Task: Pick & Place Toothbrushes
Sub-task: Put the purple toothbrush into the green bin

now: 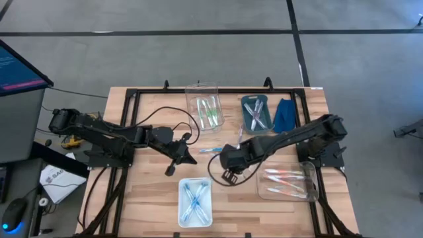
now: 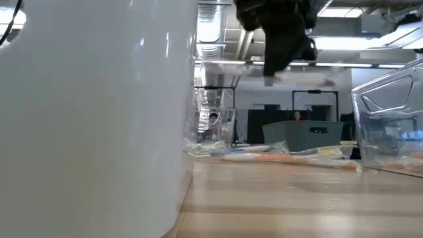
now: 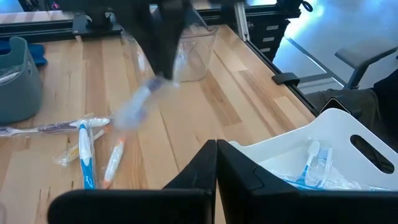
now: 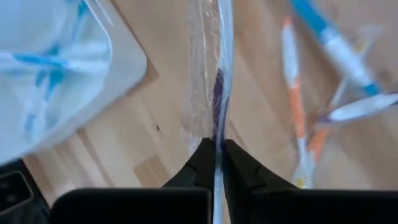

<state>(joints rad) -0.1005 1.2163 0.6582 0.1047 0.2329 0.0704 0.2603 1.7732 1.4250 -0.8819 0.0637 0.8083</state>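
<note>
Sorting looks well along: four bins hold brushes, a few toothbrushes [image 1: 210,150] lie loose at table centre, and the right gripper [image 4: 217,163], clamped on a wrapped toothbrush [image 4: 219,93], hovers at their five o'clock.

A wooden table [image 1: 152,198] carries four bins around loose toothbrushes [image 1: 210,150]: white bin [image 1: 195,201] nearest, clear bin [image 1: 203,106] and grey bin [image 1: 256,114] beyond, another clear one [image 1: 289,182] beside, and apparently a blue cloth [image 1: 285,115].
</note>
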